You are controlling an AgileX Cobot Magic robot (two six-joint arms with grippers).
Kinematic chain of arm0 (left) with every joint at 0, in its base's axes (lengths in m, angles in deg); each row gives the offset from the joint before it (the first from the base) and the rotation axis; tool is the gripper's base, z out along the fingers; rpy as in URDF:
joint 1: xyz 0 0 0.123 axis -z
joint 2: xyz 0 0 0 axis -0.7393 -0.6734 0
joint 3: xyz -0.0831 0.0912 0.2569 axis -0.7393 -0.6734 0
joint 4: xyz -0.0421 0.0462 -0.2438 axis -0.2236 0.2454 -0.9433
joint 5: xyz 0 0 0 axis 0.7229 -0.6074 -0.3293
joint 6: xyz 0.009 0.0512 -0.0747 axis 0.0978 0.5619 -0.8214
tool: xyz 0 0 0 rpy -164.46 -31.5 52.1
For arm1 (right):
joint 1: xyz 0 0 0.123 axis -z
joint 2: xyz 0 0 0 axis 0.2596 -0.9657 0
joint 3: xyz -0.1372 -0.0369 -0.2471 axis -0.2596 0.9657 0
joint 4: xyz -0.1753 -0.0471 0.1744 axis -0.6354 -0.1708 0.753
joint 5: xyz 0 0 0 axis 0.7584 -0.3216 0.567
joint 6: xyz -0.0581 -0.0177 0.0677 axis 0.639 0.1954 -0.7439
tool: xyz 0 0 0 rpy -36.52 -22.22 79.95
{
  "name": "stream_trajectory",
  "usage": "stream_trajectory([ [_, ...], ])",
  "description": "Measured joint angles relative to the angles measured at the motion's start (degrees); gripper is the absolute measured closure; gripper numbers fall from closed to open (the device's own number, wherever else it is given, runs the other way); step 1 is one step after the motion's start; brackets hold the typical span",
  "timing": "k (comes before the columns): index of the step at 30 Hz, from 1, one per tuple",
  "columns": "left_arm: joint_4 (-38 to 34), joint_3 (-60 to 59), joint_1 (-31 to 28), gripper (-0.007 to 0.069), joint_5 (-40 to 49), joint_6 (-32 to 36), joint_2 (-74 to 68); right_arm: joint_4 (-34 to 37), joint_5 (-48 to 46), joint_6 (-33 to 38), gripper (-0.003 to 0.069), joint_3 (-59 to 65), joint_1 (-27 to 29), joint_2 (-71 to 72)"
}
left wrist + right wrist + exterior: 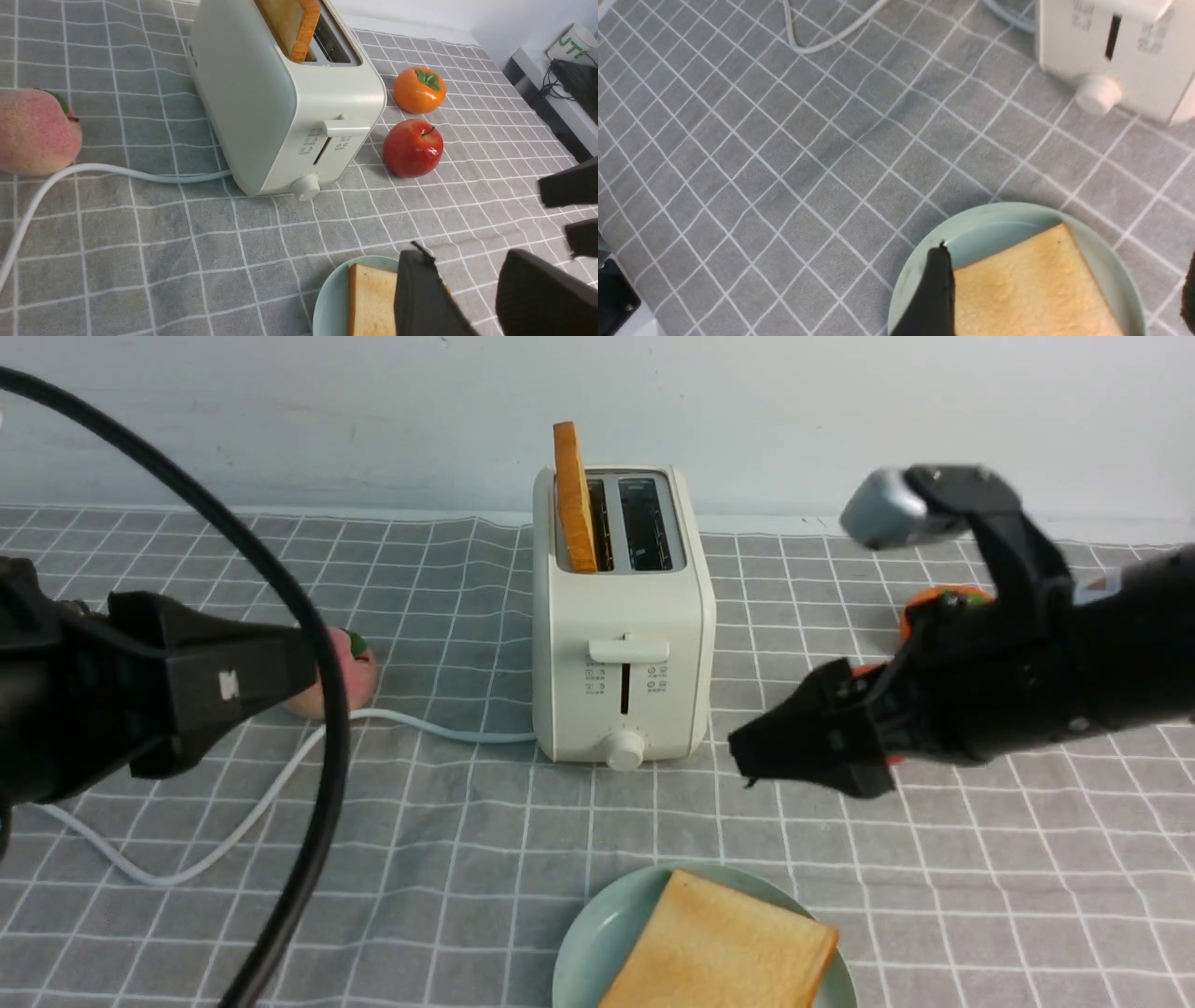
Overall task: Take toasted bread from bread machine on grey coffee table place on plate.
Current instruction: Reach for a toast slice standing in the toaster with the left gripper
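Note:
The cream-white bread machine [621,616] stands mid-table on the grey coffee table [467,859]. One slice of toasted bread [572,495] stands upright in its left slot; the right slot looks empty. A second slice [724,952] lies flat on the mint-green plate [588,943] at the front edge. My left gripper [462,261] is open and empty, high over the left side of the table. My right gripper [1064,266] is wide open and empty, hovering over the slice on the plate [1031,289]; it shows in the front view [756,756] to the right of the bread machine.
A pink peach [359,677] lies left of the bread machine by its white cord [420,723]. A red apple [413,147] and an orange persimmon [419,90] sit to its right. A black cable [308,644] loops across the left foreground. A wall runs behind.

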Motion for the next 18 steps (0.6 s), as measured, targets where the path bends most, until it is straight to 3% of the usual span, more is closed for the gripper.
stream_trajectory([
  [9, 2.8, 1.9, 0.0, 0.0386, -8.2, 1.2, -12.3, -3.2, -14.9, -2.0, 0.0208, -8.7, 0.0, 8.9],
  [15, 5.6, 17.5, 0.0, 0.0386, -6.0, 1.7, -30.0, -1.6, -20.7, -2.3, 0.0374, -9.2, 0.0, 15.3],
  [18, 8.0, 30.3, 0.0, 0.0386, -0.4, -2.5, -39.3, -4.5, -21.3, -6.2, 0.0412, -9.2, 0.0, 16.6],
])
